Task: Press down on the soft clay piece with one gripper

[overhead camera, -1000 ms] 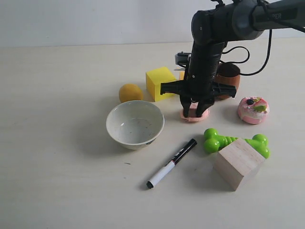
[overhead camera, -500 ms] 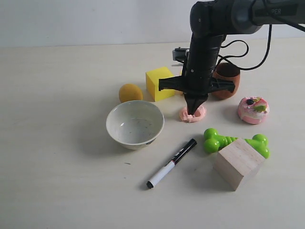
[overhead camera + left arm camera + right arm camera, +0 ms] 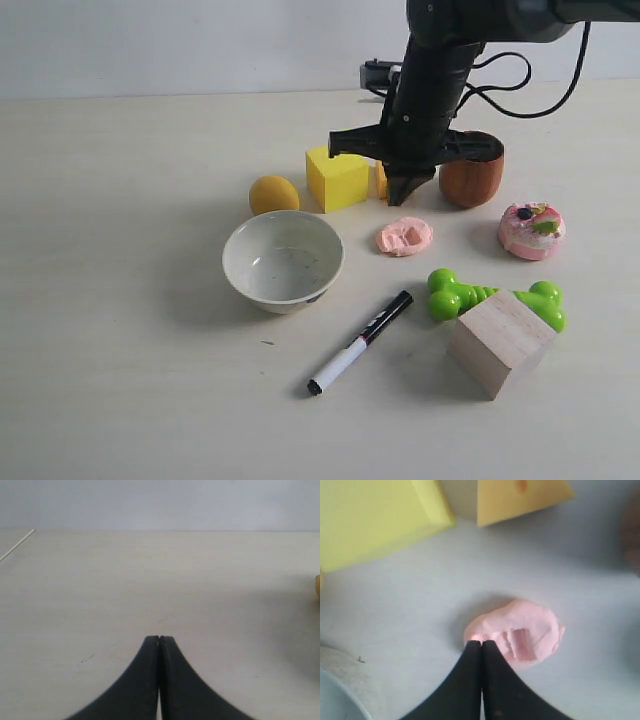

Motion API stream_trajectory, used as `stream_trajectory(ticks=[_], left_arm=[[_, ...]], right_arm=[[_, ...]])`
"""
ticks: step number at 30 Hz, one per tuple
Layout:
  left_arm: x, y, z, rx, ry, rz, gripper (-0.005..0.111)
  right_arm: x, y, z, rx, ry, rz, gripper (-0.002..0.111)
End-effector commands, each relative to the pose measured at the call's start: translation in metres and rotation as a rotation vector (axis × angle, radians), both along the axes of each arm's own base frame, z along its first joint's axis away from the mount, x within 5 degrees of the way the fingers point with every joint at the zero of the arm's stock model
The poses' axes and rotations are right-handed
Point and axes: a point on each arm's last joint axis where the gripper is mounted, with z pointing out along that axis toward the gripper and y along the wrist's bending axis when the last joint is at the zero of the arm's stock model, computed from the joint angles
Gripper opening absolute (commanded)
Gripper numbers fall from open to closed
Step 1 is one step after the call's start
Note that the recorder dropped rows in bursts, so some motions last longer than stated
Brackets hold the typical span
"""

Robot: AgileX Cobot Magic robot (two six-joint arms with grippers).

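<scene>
**Dented clay lies under a closed tool**

The right tool (image 3: 398,195), its fingers pinched together and holding nothing, hangs clear above the soft clay piece (image 3: 405,237). The clay lies on the desk (image 3: 120,350) between the white bowl (image 3: 283,214) and the donut toy (image 3: 531,230). A squarish dent marks its top, so the press looks done. Any repeat calls for a straight descent. The left tool (image 3: 159,639), likewise closed and holding nothing, is well apart.

My exterior camera overlooks the whole table (image 3: 120,400) from above. The right wrist camera sits close over the soft clay piece (image 3: 535,625), which both show. The left wrist camera skims the table, low.
</scene>
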Motion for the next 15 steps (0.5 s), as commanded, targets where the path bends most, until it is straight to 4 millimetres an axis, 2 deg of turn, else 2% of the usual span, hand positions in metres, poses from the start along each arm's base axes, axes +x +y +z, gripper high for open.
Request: stream_trajectory(ticks=[1, 6, 10, 15], left_arm=[[0.0, 0.0, 0.002, -0.006, -0.018, -0.002, 0.0], [0.0, 0.0, 0.002, -0.006, -0.018, -0.002, 0.0], [0.0, 0.0, 0.002, -0.006, -0.018, -0.002, 0.0], [0.0, 0.0, 0.002, -0.006, -0.018, -0.002, 0.0]], right_arm=[[-0.011, -0.005, 0.018, 0.036, -0.13, 0.04, 0.0], [-0.04, -0.019, 0.022, 0.065, -0.217, 0.038, 0.0], [-0.061, -0.029, 0.035, 0.071, -0.231, 0.037, 0.0], [-0.064, -0.03, 0.052, 0.089, -0.274, 0.037, 0.0]])
